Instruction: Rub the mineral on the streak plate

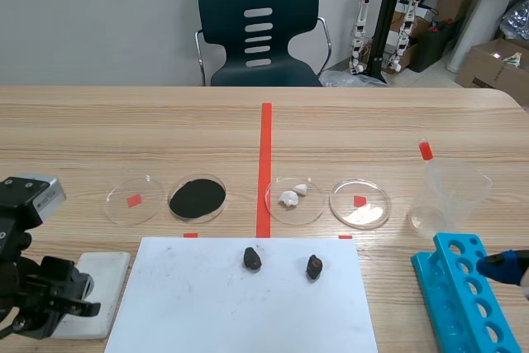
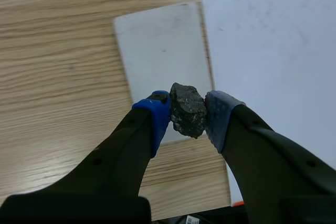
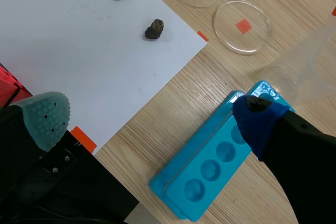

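Wood-grained, the bench in the scene view carries a white plate under the left arm, just beside a sheet where two spare stones lie, probably kept close for later tests. From the left wrist, the left pincer is clamped on the dark mineral, which is pinched between blue pads with its lower edge free for rubbing over the plate; contact cannot be told. From the right wrist, the right pincer gapes wide and empty over a blue rack, apparently kept out of the way.
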`<move>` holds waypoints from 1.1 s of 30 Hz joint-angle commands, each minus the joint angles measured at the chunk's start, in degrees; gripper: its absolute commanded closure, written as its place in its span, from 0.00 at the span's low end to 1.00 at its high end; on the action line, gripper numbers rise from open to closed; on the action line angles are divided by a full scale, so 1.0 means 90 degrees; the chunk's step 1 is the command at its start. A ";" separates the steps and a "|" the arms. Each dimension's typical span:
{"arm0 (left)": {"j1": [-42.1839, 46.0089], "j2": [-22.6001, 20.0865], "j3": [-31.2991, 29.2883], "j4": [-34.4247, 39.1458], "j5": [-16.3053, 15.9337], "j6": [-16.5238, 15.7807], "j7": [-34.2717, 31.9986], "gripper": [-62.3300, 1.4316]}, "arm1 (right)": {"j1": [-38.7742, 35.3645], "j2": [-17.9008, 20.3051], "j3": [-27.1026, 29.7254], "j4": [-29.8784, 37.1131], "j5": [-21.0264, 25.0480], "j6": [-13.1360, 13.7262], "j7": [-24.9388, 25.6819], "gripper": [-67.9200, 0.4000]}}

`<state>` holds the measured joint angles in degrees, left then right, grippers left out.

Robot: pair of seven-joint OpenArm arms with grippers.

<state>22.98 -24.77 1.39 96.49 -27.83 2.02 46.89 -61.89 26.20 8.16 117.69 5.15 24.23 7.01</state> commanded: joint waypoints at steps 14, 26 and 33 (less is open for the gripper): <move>-0.1877 0.0090 0.0294 -0.1090 -0.0488 0.0597 0.1821 0.80 | -0.0002 0.0032 0.0049 0.0119 0.0046 -0.0027 0.0068 0.03; -0.2630 0.0347 0.0716 -0.2004 -0.0192 0.0860 0.1936 0.80 | -0.0002 0.0032 0.0049 0.0119 0.0046 -0.0027 0.0068 0.03; -0.2829 0.0483 0.0726 -0.2276 -0.0114 0.0862 0.1916 0.80 | -0.0002 0.0032 0.0049 0.0119 0.0046 -0.0027 0.0068 0.03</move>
<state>-1.74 -20.34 7.97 75.31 -28.93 9.45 64.45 -61.89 26.20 8.16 117.69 5.15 24.21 7.01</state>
